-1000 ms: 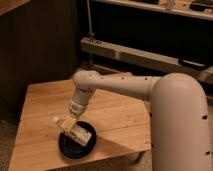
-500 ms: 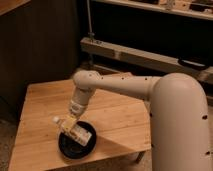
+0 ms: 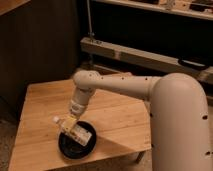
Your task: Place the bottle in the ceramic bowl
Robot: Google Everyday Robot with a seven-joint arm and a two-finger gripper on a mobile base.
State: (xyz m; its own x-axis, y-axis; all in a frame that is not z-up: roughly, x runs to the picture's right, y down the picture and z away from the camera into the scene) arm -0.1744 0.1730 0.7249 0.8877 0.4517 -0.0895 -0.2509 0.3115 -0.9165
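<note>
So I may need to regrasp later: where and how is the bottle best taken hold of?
Probably across its body, coming from above. The bottle lies tilted over the ceramic bowl, cap toward the left, so its long sides offer the easiest faces. The gripper is at it there, above the bowl.
</note>
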